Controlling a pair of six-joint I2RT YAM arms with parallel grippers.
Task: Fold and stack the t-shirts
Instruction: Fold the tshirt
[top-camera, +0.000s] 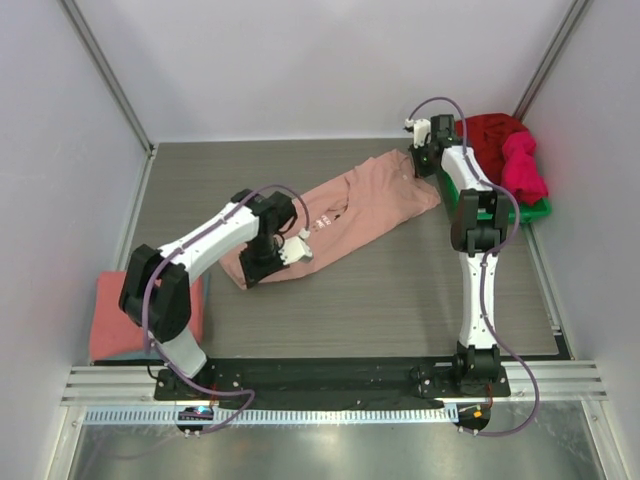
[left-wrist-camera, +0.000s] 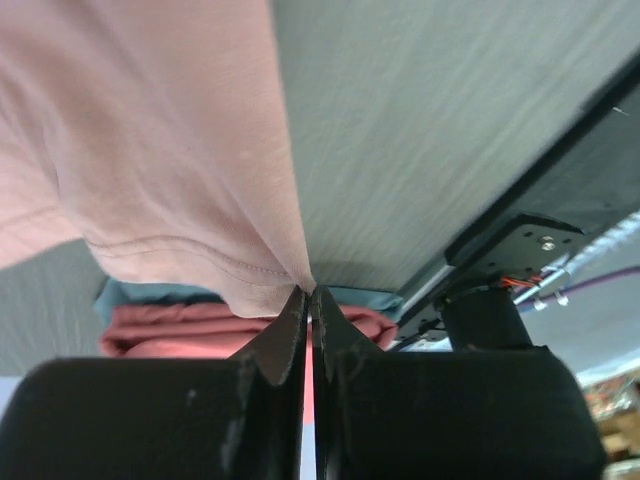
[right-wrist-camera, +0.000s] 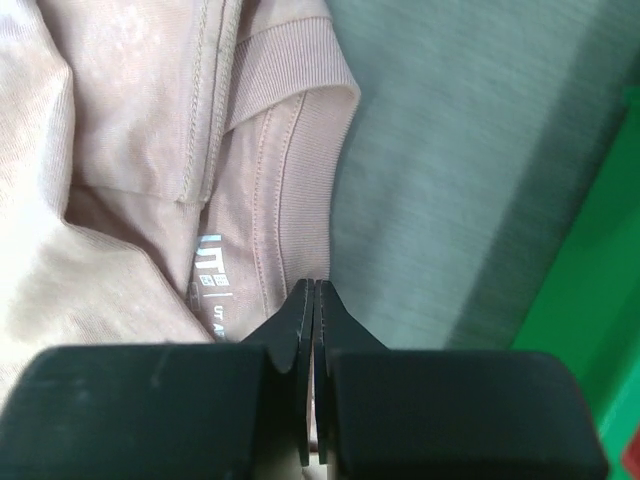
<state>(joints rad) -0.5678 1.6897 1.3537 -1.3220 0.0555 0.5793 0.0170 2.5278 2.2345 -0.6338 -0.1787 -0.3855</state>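
Top: pale pink t-shirt (top-camera: 365, 205) lies rumpled across the table (top-camera: 400, 290).
Left wrist: left gripper (left-wrist-camera: 308, 292) is pinched tight on its hem (left-wrist-camera: 200, 262).
Right wrist: right gripper (right-wrist-camera: 315, 285) is clamped on the collar (right-wrist-camera: 300, 70).
We judge this the spreading step. Next, lift both ends together and pull taut.

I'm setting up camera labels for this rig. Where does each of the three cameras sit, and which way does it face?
Top external: above and behind the bases, looking down on the table; left arm and right arm show whole.
Left wrist: looks along the left jaws, shut on the pink t-shirt at its hem, toward the folded coral shirt.
Right wrist: looks down past the right jaws, shut on that shirt's collar; green bin at right.
Shared: all see the pink t-shirt; top and right wrist share the bin.
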